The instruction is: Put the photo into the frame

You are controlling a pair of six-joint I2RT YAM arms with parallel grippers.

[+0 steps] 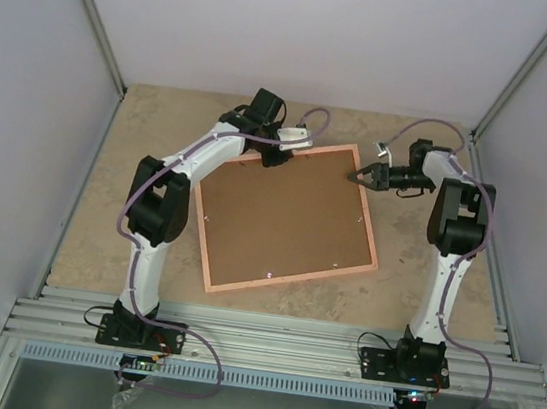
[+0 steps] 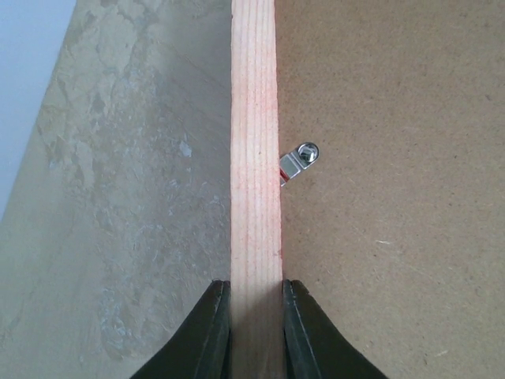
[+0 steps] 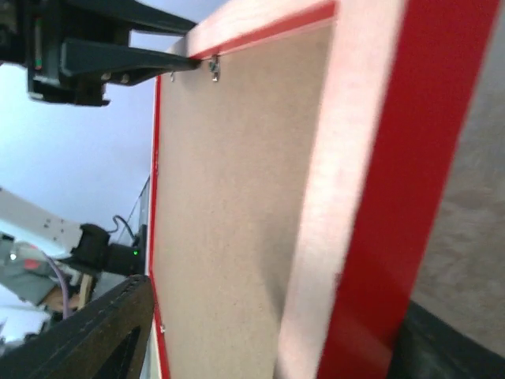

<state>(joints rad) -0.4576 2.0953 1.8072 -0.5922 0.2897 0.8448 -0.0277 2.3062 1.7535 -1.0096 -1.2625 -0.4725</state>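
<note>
The frame (image 1: 284,280) is back up with its far side raised off the table, its pale orange-pink rails around the brown backing board (image 1: 282,216). My left gripper (image 1: 278,155) is shut on the far rail, one finger on each side of the wood (image 2: 255,158), in the left wrist view (image 2: 256,296). My right gripper (image 1: 358,174) is open at the far right corner. Its wide-apart fingers straddle the right rail (image 3: 379,158) in the right wrist view (image 3: 268,332), and the red side face shows. The photo is not in view.
A small metal clip (image 2: 300,162) sits on the backing board (image 2: 394,197) beside the far rail; another shows in the right wrist view (image 3: 214,69). The stone-patterned table (image 1: 140,147) is walled on three sides. An aluminium rail base (image 1: 274,351) runs along the near edge.
</note>
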